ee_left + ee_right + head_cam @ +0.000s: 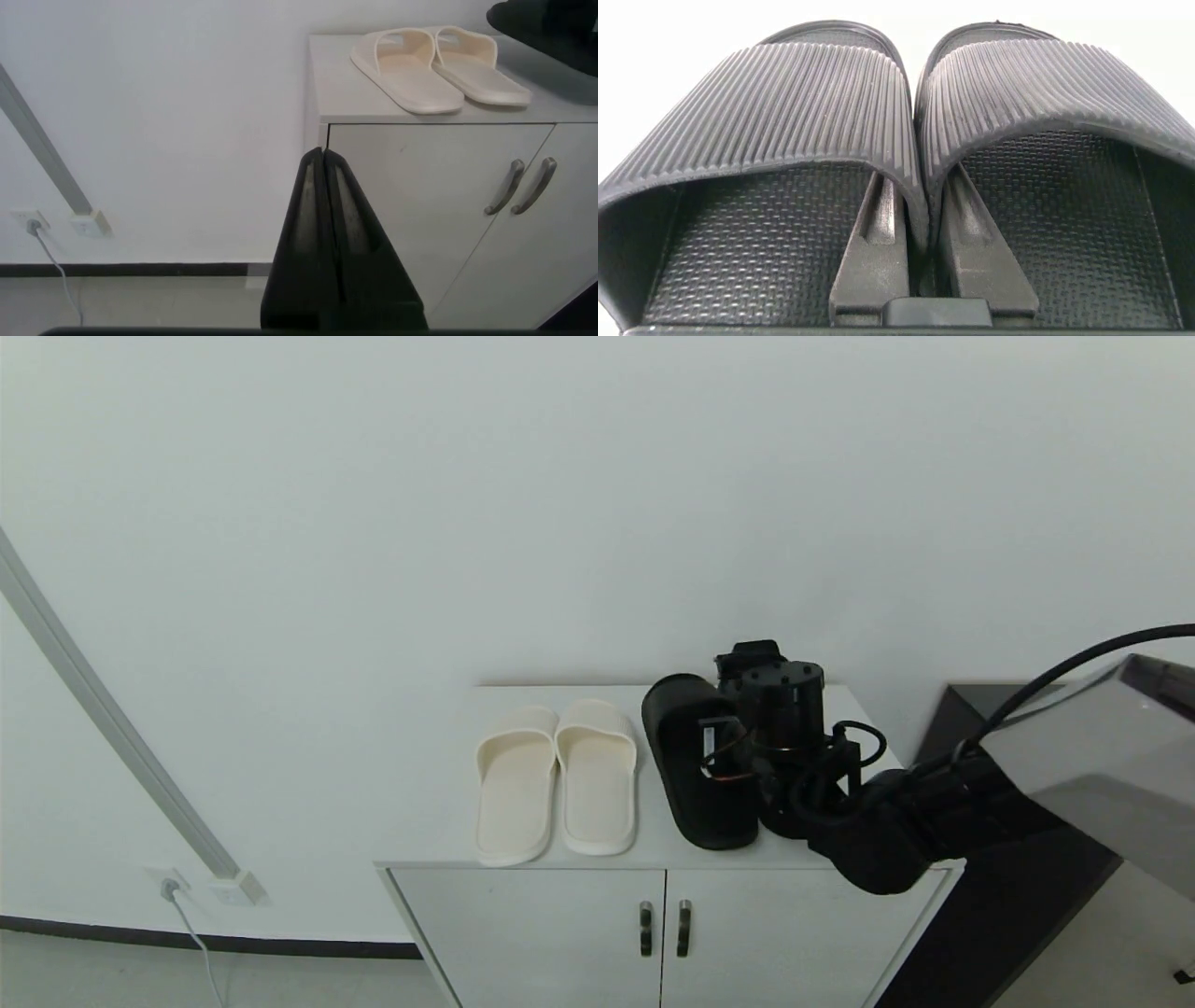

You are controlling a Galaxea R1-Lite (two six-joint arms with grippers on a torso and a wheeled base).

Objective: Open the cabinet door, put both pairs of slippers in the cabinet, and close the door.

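Cabinet top (434,831) — black slippers (698,798) near front edge, pinched by right hand (920,233).

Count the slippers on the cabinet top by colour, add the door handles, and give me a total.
Cream slippers: 2
Black slippers: 2
Door handles: 2
Total: 6
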